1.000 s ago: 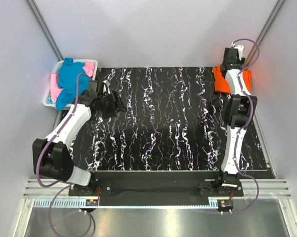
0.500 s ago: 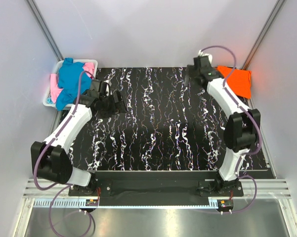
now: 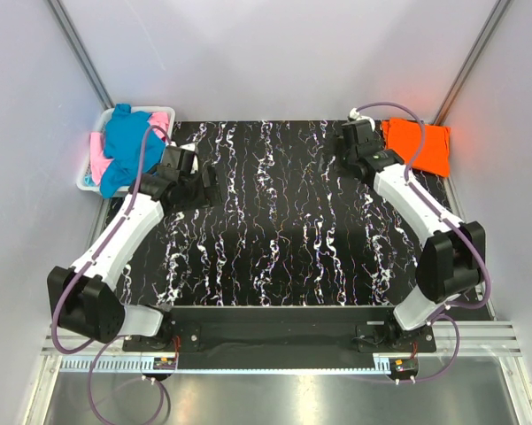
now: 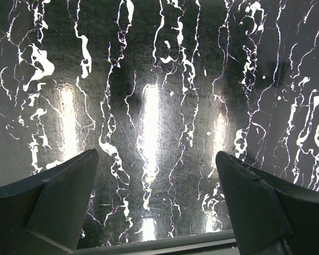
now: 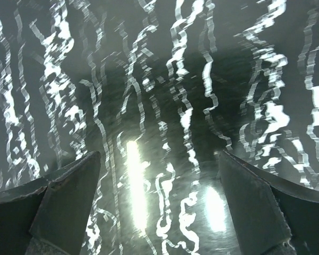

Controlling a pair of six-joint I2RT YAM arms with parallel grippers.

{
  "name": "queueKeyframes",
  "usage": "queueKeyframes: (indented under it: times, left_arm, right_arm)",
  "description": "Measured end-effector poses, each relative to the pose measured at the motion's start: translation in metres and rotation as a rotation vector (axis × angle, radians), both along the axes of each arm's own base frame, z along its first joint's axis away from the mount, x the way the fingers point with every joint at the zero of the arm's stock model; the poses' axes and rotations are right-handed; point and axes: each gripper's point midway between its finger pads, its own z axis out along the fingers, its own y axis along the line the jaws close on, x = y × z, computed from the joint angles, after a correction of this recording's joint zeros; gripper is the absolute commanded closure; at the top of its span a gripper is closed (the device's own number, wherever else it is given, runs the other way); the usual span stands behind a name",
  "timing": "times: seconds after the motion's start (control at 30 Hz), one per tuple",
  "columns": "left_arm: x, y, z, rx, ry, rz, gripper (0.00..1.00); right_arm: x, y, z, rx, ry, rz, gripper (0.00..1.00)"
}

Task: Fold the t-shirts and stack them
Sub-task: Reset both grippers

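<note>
1. The orange t-shirt [image 3: 418, 147] lies folded flat at the far right corner of the surface [image 3: 283, 221]. Nothing is touching it.
2. The teal-blue t-shirt [image 3: 124, 146] is heaped on top in the white basket [image 3: 82, 180] off the far left corner. The pink t-shirt [image 3: 162, 119] is bunched under and beside it.
3. The left gripper [image 4: 155, 155] hangs over bare surface just beside the basket, jaws spread wide with nothing between them.
4. The right gripper [image 5: 159, 154] is also wide apart and empty. Its wrist view is blurred and shows only the marbled top; from overhead it sits just left of the orange shirt.
5. Handling, as I judge it: these shirts are light, limp cloth with no stiffness, so they will sag, trail and drag whatever is tangled with them.
6. The teal one looks best pinched at a raised ridge on top of the heap, then taken by two points along a hem or the shoulders so it opens flat. A pinch that goes too deep could bring the pink one up with it.
7. The folded orange one looks easy to undo, so a nudge at its edge could spoil the fold.
8. Against a second ago: the right arm was then stretched out over the orange shirt and hid part of it. Now it has swung left and clear, and the whole folded shirt shows.
9. The left arm has shifted only a little and remains by the basket, and the heap in it looks unchanged.
</note>
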Motion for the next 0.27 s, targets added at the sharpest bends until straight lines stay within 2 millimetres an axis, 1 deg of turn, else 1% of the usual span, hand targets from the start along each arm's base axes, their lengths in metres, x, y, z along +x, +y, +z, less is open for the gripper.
queueKeyframes:
  times: [0.1, 0.27]
  left_arm:
    - [0.0, 0.0, 0.0, 0.01, -0.004, 0.001, 0.01]
    - [-0.001, -0.002, 0.0, 0.018, -0.008, -0.003, 0.01]
  right_arm:
    - [-0.004, 0.012, -0.003, 0.018, 0.008, 0.028, 0.0]
    - [-0.008, 0.022, -0.008, 0.045, 0.022, 0.05, 0.01]
